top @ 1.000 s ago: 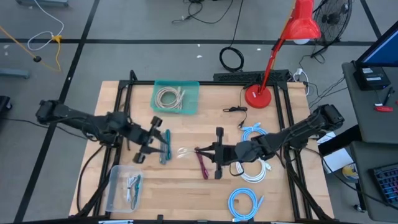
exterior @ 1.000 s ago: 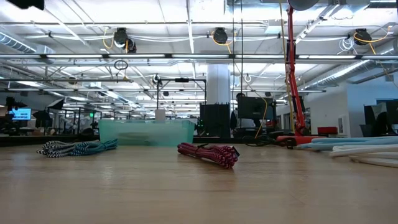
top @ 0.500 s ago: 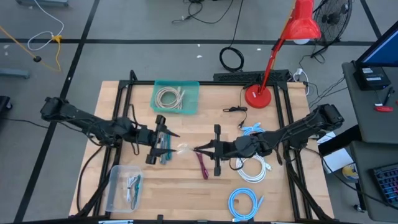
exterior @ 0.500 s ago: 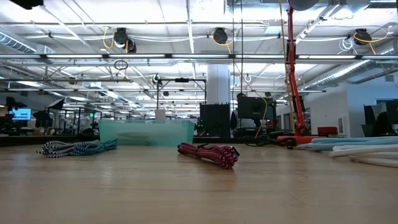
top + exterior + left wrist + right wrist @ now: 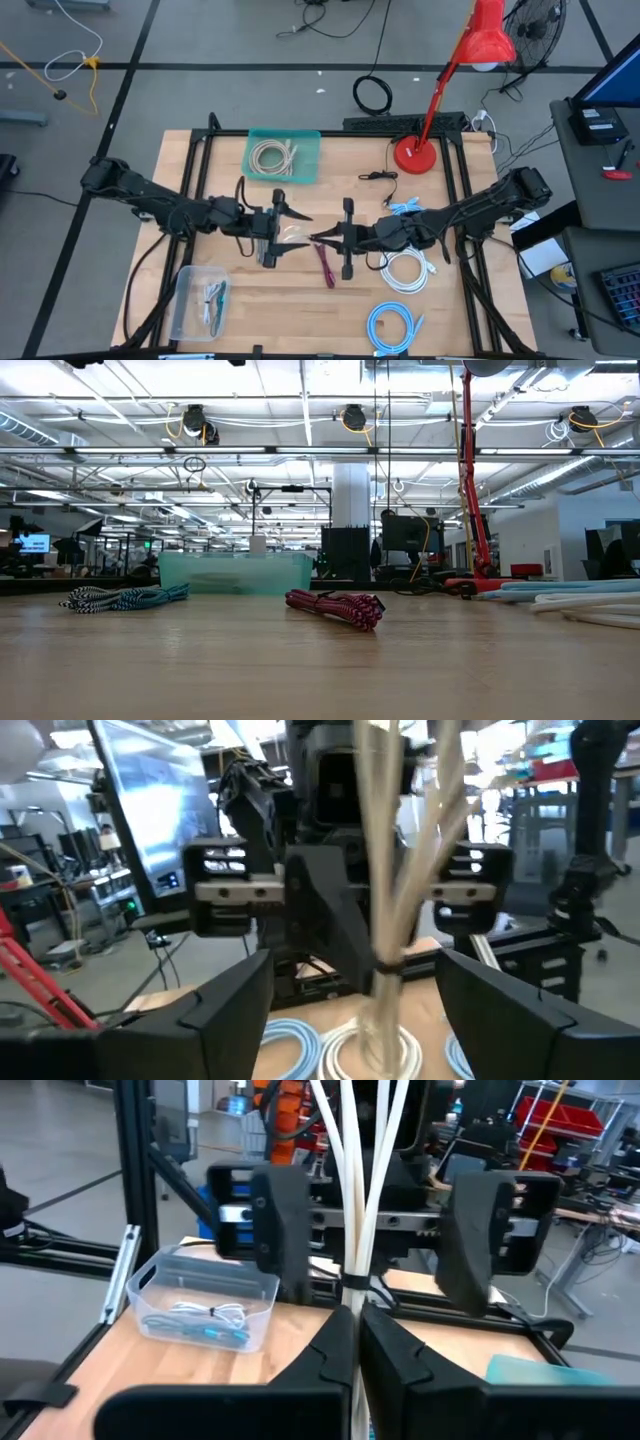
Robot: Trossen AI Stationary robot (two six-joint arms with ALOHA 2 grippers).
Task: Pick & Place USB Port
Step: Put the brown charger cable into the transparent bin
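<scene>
A bundle of whitish USB cable (image 5: pixel 296 238) hangs over the middle of the table, with my right gripper (image 5: pixel 316 240) shut on it from the right side. In the right wrist view the strands (image 5: pixel 352 1180) rise from my shut fingers (image 5: pixel 335 1340). My left gripper (image 5: pixel 288 234) faces it from the left, open. Its two fingers (image 5: pixel 235 1010) (image 5: pixel 500 1010) stand wide on either side of the bundle (image 5: pixel 395 870) without touching it. My right gripper pinches the cable bundle at its tied waist (image 5: pixel 350 1285) between its two shut fingers. The fingers come level from the table's right and lie across the strands. The bundle stands upright in the hold, lifted clear of the table, with a loop (image 5: pixel 385 1040) hanging below the tie.
A teal striped cable (image 5: pixel 262 243) and a red cable (image 5: pixel 326 265) lie on the table under the grippers. White (image 5: pixel 405 272) and blue (image 5: pixel 390 325) coils lie at the right. A teal bin (image 5: pixel 283 157) stands at the back, a clear box (image 5: pixel 200 300) near left, a red lamp (image 5: pixel 418 155) far right.
My left gripper has gone toward the table's right edge, up to the cable bundle that my right gripper holds, and its fingers now stand around the bundle. My right gripper and the bundle have stayed nearly where they were.
</scene>
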